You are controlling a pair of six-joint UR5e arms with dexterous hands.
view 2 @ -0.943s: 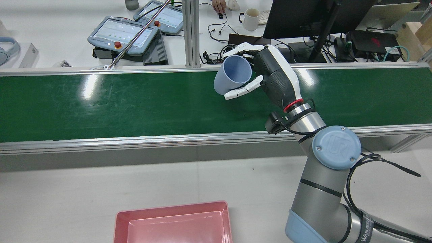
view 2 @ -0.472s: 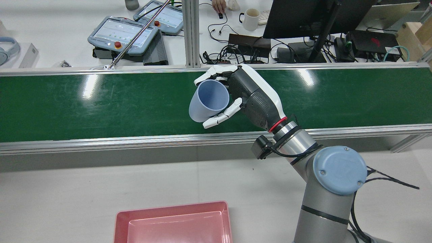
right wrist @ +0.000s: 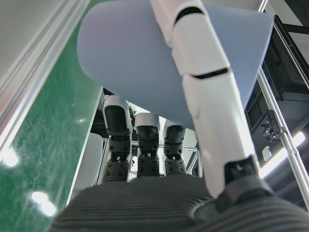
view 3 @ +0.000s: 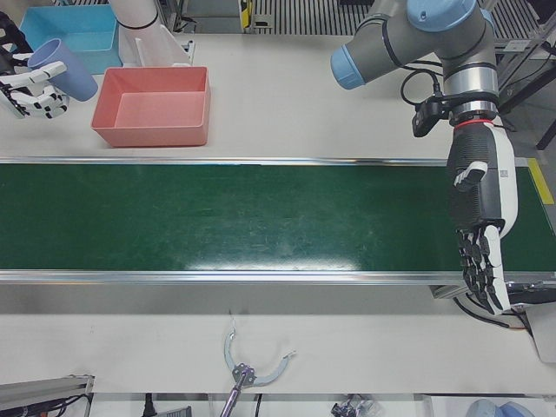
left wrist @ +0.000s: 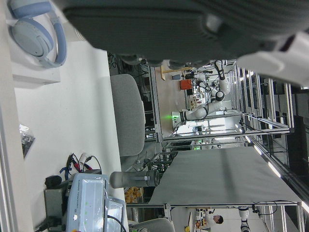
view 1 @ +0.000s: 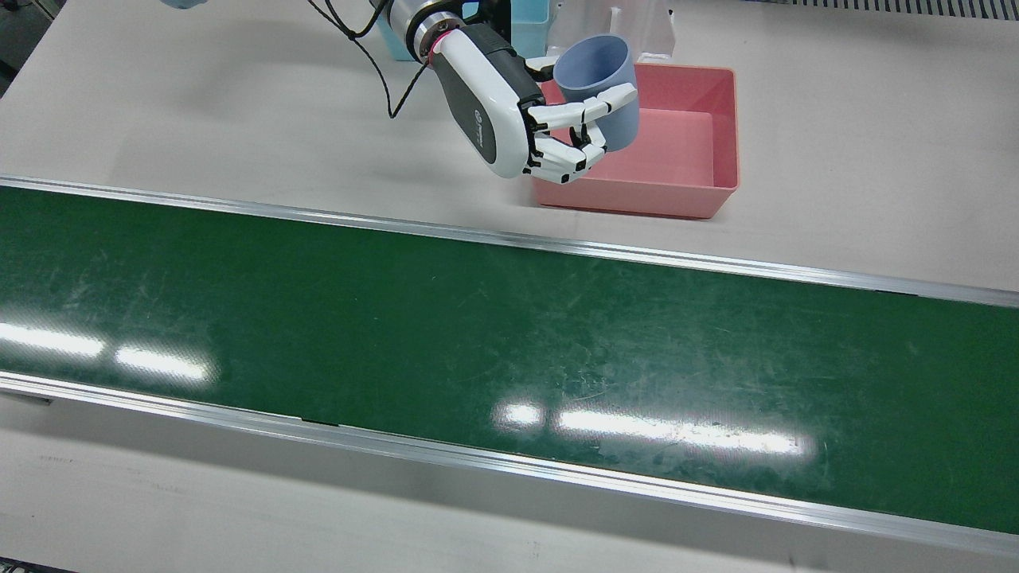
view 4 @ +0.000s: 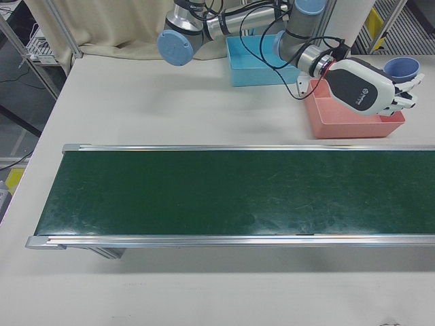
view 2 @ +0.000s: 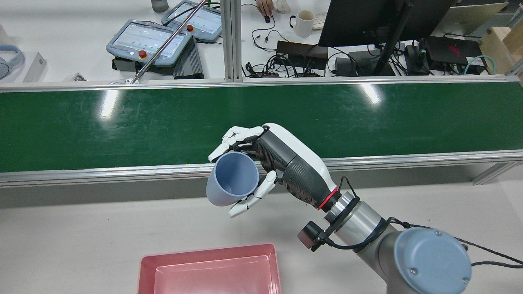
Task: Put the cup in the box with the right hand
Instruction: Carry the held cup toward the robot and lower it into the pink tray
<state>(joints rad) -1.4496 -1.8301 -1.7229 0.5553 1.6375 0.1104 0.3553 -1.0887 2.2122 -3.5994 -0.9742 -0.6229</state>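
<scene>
One right hand [view 2: 261, 163] grips the blue cup [view 2: 232, 178]; only the left-front view shows the left hand [view 3: 482, 228], fingers spread and empty, while the rear view cuts off the pink box [view 2: 208, 269].

right hand [view 2: 265, 163] fingers [view 2: 249, 200] wrapped around tilted blue cup [view 2: 232, 179], pink box [view 2: 210, 269] below

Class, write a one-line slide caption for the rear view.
Right hand carries the blue cup above the table between the green conveyor belt and the pink box.
</scene>
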